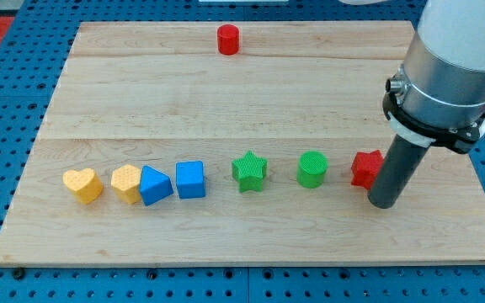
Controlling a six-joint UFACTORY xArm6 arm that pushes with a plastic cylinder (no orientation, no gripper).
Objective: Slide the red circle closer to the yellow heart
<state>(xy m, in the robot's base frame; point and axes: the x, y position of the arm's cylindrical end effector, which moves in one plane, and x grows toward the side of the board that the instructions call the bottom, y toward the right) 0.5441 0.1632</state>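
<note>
The red circle (pixel 228 39) stands near the view's top edge of the wooden board, a little left of centre. The yellow heart (pixel 83 185) lies at the view's lower left, the leftmost block of a row. My tip (pixel 385 202) is at the view's lower right, touching or just beside the right side of a red block (pixel 365 168) that it partly hides, so its shape is unclear. The tip is far from both the red circle and the yellow heart.
Along the row from left to right lie a second yellow block (pixel 127 183), a blue triangle (pixel 156 186), a blue cube (pixel 190 179), a green star (pixel 249 171) and a green circle (pixel 312 169). The wooden board (pixel 226 93) rests on a blue pegboard.
</note>
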